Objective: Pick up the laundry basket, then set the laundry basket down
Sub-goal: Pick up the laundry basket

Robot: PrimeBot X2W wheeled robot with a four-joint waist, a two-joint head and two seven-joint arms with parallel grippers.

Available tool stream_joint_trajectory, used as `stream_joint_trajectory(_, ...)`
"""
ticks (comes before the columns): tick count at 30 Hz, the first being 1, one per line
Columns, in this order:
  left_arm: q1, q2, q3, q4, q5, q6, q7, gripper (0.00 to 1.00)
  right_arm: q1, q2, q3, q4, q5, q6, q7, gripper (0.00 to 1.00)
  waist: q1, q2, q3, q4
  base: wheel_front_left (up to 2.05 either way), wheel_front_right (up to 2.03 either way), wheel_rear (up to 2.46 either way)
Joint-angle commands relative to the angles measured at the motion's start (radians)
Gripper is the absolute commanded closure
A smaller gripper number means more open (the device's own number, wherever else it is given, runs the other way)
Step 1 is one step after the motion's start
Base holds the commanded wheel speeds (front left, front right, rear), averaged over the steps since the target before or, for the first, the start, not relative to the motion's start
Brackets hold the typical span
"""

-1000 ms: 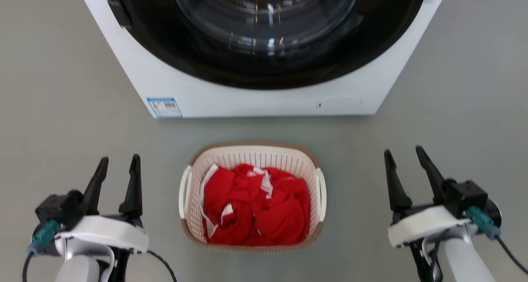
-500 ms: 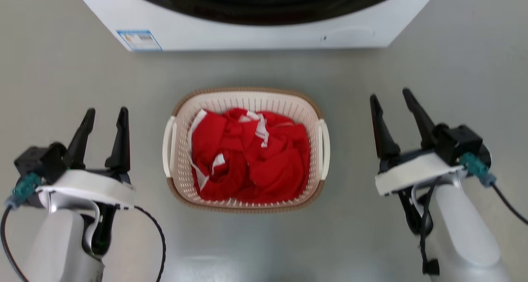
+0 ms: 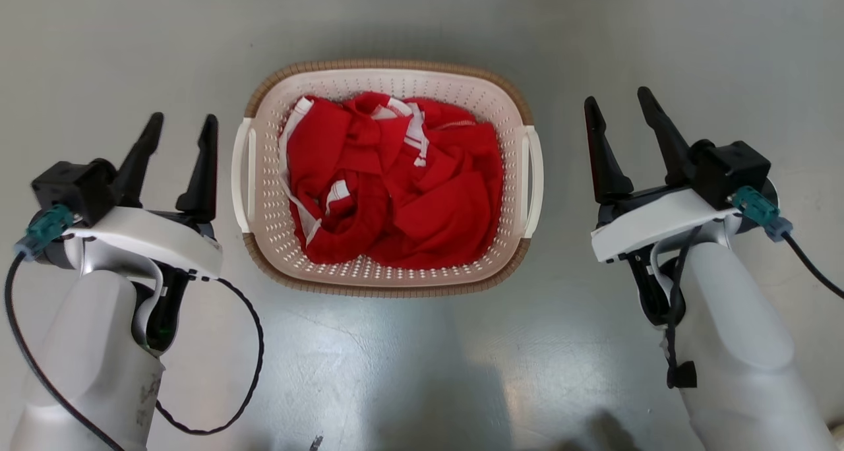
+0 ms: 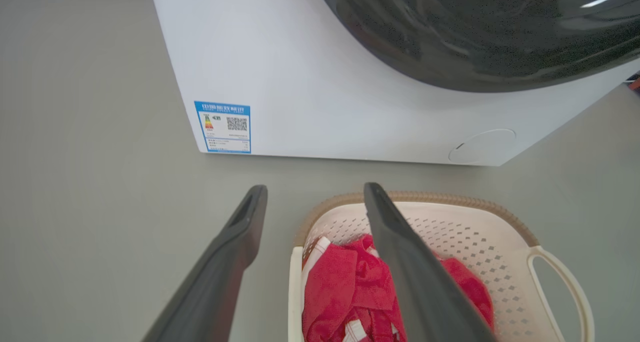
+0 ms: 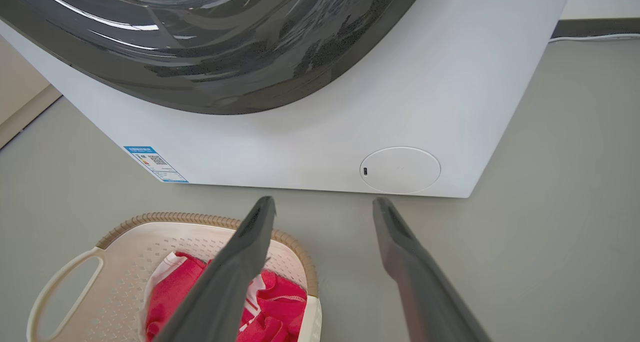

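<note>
Laundry basket [image 3: 389, 286] of red clothing [image 3: 395, 180] on grey floor [image 3: 99, 42]
Left gripper [image 3: 183, 119] and right gripper [image 3: 616, 97] flank it, jaws wide, gripping nothing

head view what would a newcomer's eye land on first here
The bright red clothes heaped in the laundry basket on the grey floor, centre of the head view. Next, the open left hand and open right hand flanking it, neither touching it. The wrist views add the white washing machine with its dark door beyond the basket.
</note>
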State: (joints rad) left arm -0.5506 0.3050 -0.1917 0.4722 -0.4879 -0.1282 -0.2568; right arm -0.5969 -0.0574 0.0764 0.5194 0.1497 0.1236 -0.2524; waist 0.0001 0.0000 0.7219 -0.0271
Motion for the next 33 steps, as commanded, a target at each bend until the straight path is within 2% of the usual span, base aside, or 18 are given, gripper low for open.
stream_joint_trajectory(1, -0.015, 0.043, 0.021, -0.005, -0.006, -0.003, -0.005, 0.00, 0.004, 0.007, 0.028, -0.008, 0.010, 0.007, -0.009, 0.00, 0.0000, 0.0000, 0.015, 0.000, 0.00, 0.00, 0.00)
stream_joint_trajectory(20, -0.210, 0.073, -0.200, 0.274, -0.100, -0.003, 0.005, 0.00, -0.123, 0.007, 0.160, 0.255, 0.176, 0.007, -0.009, 0.00, 0.0000, 0.0000, 0.109, 0.009, 0.00, 0.00, 0.00)
stream_joint_trajectory(25, -0.238, 0.070, -0.283, 0.305, -0.149, -0.003, 0.043, 0.00, -0.152, 0.007, 0.222, 0.334, 0.253, 0.007, -0.009, 0.00, 0.0000, 0.0000, 0.123, 0.015, 0.00, 0.00, 0.00)
stream_joint_trajectory(33, -0.271, 0.082, -0.353, 0.341, -0.201, -0.003, 0.049, 0.00, -0.190, 0.007, 0.308, 0.394, 0.328, 0.007, -0.009, 0.00, 0.0000, 0.0000, 0.142, 0.018, 0.00, 0.00, 0.00)
